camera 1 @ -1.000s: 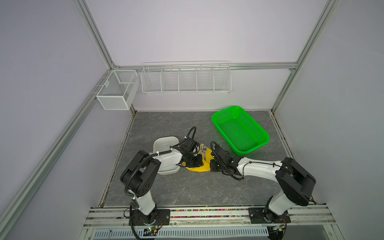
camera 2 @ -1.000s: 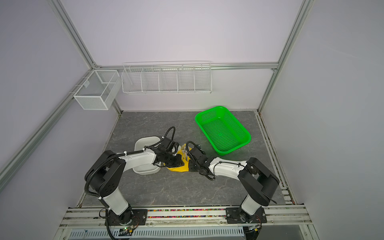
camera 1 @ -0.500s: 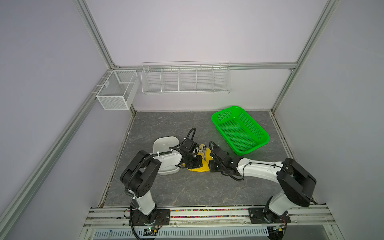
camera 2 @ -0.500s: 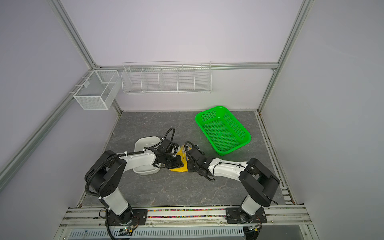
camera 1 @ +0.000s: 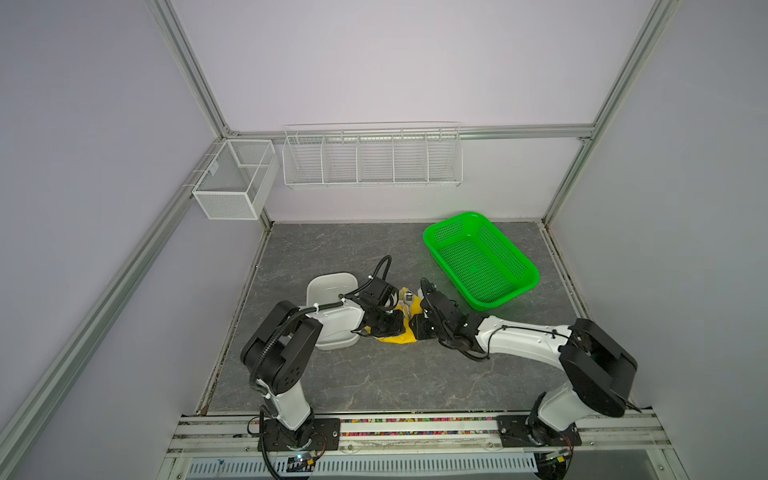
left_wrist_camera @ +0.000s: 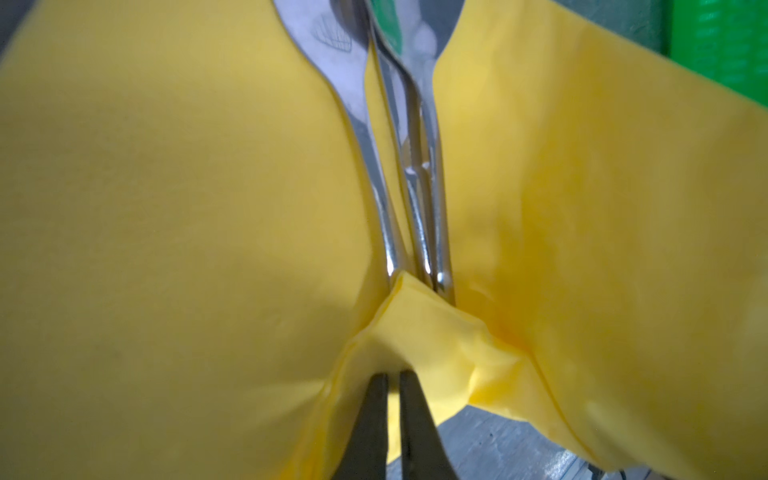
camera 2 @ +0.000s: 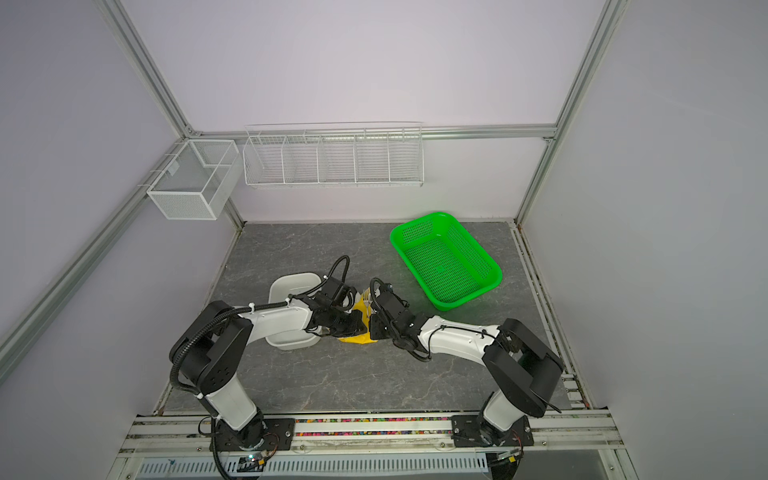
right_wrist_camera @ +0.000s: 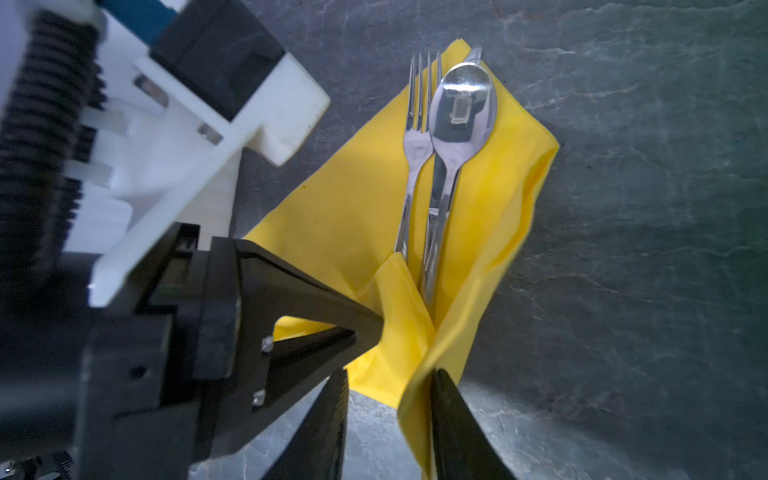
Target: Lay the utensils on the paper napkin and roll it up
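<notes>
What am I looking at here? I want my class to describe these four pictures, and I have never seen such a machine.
Two robot arms stand at the near edge of a grey table, each ending in a two-fingered gripper. Both top views look down on the whole scene from one camera head. The other two pictures come from a camera on each arm's wrist, so they show the work up close.

On the table lie a white tray, an empty green basket and a yellow paper napkin with a fork and a spoon on it.

The left gripper is shut on a raised fold of the napkin at the handle ends. The right gripper is open, with one napkin edge standing between its fingers.
</notes>
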You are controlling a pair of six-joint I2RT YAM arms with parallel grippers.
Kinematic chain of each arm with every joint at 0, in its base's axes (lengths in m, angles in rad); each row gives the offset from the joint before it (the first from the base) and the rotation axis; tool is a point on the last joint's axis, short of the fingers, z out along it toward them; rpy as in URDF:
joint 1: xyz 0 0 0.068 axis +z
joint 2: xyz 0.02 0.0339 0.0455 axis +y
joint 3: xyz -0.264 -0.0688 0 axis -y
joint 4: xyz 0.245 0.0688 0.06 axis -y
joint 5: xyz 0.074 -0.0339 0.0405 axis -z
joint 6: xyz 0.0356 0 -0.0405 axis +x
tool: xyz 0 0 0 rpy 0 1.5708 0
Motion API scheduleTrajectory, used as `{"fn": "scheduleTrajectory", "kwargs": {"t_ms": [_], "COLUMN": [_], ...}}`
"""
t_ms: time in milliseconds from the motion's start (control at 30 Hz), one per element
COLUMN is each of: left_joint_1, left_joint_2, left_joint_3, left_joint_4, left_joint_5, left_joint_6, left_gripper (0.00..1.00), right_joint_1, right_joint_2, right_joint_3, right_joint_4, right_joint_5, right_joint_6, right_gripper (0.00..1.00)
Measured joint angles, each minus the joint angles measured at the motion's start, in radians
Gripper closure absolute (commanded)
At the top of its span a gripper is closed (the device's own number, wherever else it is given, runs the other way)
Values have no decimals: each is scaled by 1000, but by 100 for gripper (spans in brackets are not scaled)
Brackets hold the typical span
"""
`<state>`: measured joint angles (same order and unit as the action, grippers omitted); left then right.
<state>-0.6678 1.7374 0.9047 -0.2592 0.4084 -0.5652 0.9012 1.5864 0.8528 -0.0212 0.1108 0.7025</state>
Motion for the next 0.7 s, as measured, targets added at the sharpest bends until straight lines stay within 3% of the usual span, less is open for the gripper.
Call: {"fn": "scheduleTrajectory", "kwargs": {"t_ms": [467, 700], "left_joint_1": [11, 18], "left_joint_2": [0, 0], "left_joint_3": [0, 0], "left_joint_4": [3, 16], "left_joint_5": [-7, -8], "left_joint_6": [-4, -12], "left_gripper": [90, 90], "right_joint_1": [-1, -1], "right_joint_2": [36, 38], "right_joint_3": [-4, -7], "right_joint_4": [27, 38], "right_joint_5": [-30, -52], "right_joint_6": [-30, -78], "right_gripper": [86, 90]}}
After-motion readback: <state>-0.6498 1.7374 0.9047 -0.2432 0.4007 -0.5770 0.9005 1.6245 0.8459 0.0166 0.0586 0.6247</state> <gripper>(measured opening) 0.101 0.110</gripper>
